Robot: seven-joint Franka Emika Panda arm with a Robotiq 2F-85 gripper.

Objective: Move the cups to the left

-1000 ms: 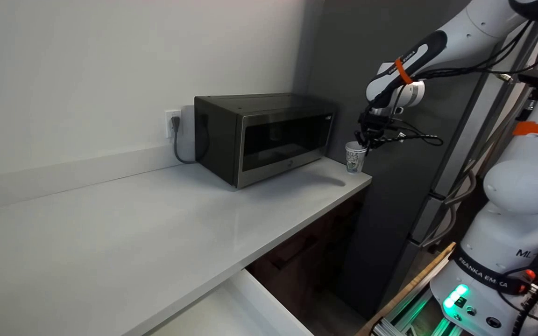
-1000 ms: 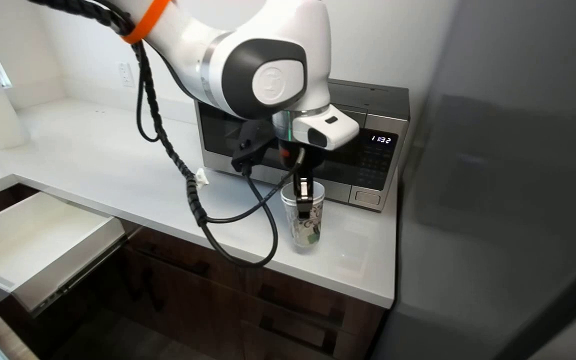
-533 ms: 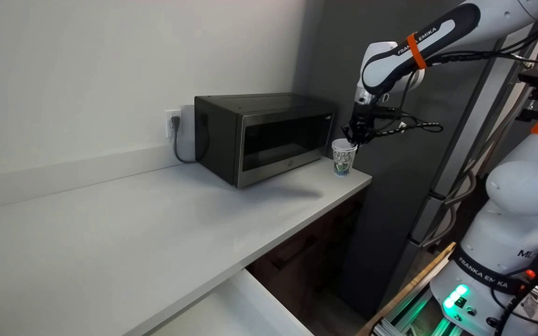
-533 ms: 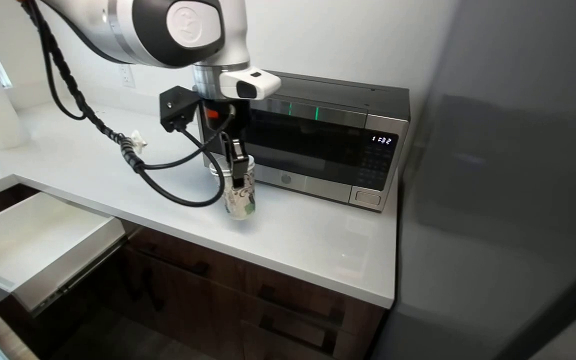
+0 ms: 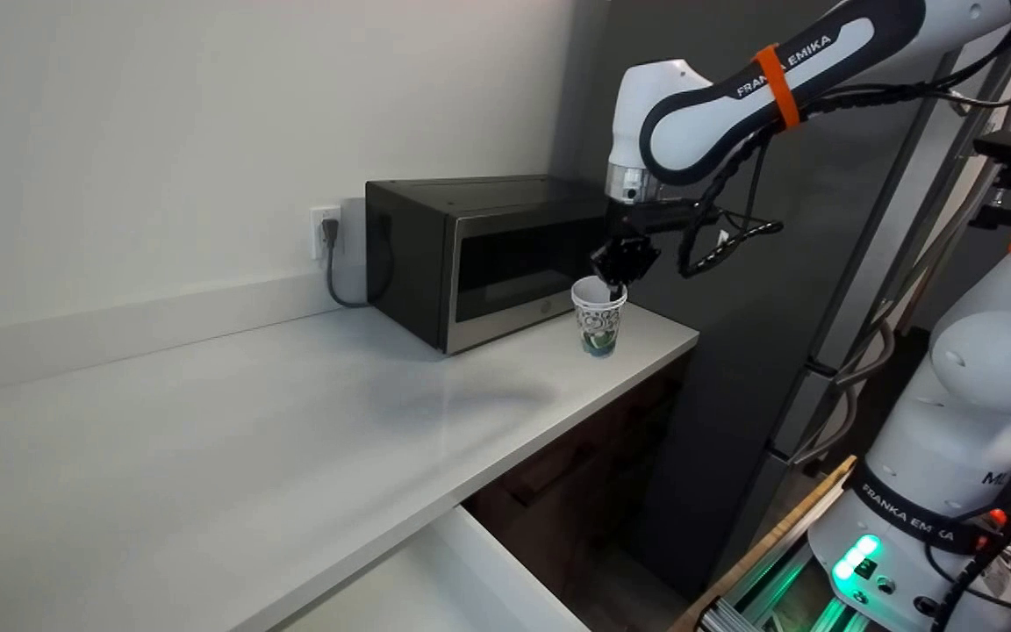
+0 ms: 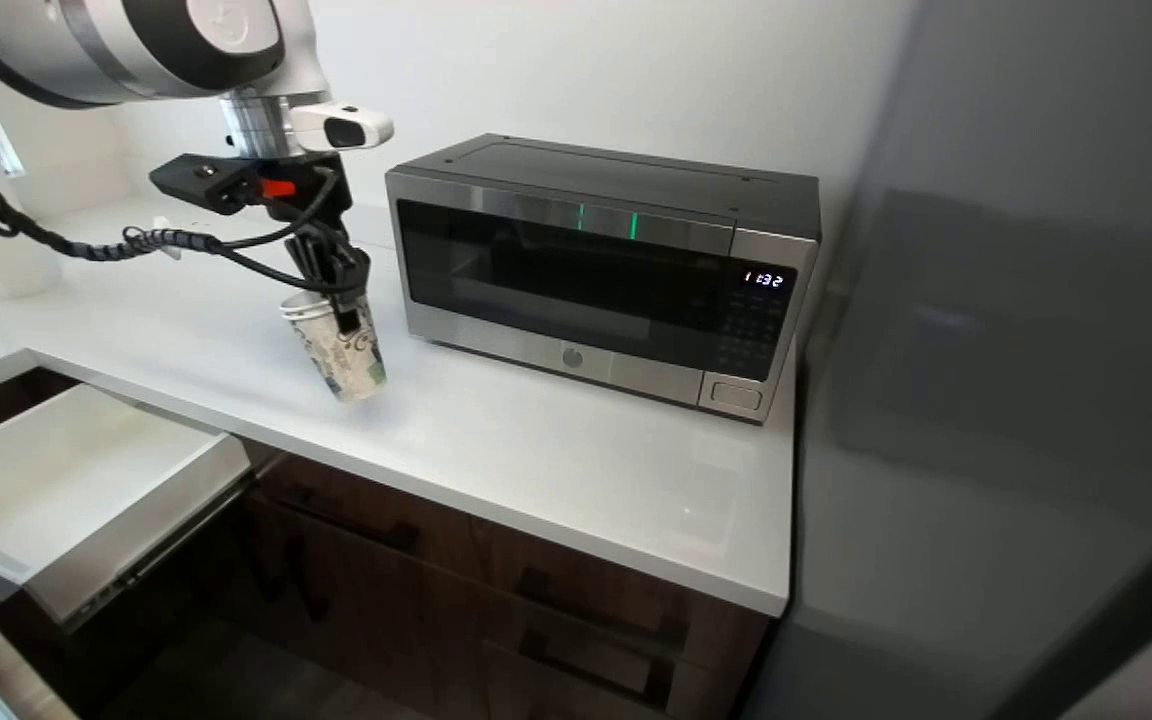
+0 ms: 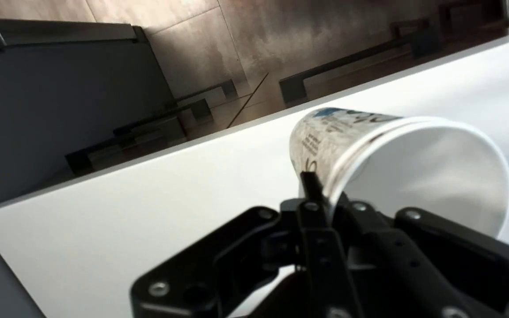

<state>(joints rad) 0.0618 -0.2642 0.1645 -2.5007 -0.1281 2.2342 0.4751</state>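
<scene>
The cups are white tapered paper cups with a dark swirl print and green patches. A double rim suggests they are nested. They show in both exterior views (image 5: 598,328) (image 6: 344,358) and in the wrist view (image 7: 320,139). They tilt, with the mouth leaning left in an exterior view, and appear to hang just above the white counter (image 6: 556,450). My gripper (image 6: 344,312) is shut on the near side of the rim, one finger inside and one outside. The gripper also shows in an exterior view (image 5: 620,285) and in the wrist view (image 7: 328,194). The inner fingertip is partly hidden.
A microwave (image 6: 596,270) stands on the counter behind and to the right of the cups. A grey fridge (image 6: 986,400) stands beyond the counter's right end. A drawer (image 6: 86,480) is pulled out at the counter's front left. A wall outlet (image 5: 325,233) holds the microwave's plug.
The gripper has carried the cups left along the counter, from in front of the microwave's right half to past its left end in an exterior view. The cups have become more tilted.
</scene>
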